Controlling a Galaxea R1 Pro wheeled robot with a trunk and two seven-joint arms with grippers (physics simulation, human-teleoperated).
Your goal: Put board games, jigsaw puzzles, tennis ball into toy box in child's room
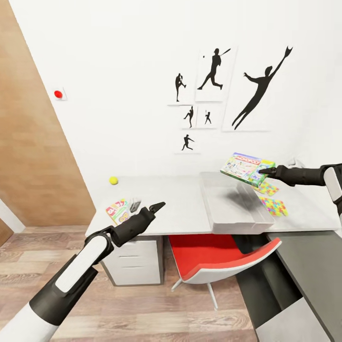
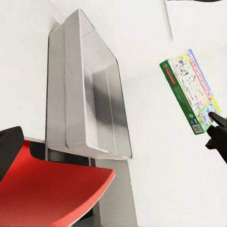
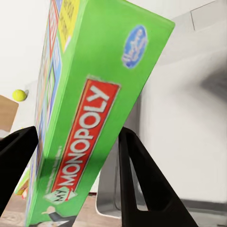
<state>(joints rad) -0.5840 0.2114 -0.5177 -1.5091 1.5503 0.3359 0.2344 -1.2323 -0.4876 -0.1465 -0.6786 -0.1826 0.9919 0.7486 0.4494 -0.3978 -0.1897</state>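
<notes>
Right gripper (image 1: 267, 171) clamped, arm raised; left gripper (image 1: 158, 206) extended forward.

A: The Monopoly box (image 1: 247, 168)?
B: White printed top, green edge, red logo band.
A: And the tennis ball (image 1: 113, 180)?
B: Yellow-green. Toy box (image 1: 228, 209) pale grey, chair (image 1: 223, 259) red, jigsaw puzzles (image 1: 274, 206) multicoloured.

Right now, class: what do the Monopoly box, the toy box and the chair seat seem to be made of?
Monopoly box: likely printed cardboard, slightly glossy, with sharp folded edges and lettering.
Toy box: probably smooth moulded plastic, pale grey with a soft sheen on its sloping walls.
Chair seat: seemingly hard plastic, red inside, white shell beneath.
</notes>
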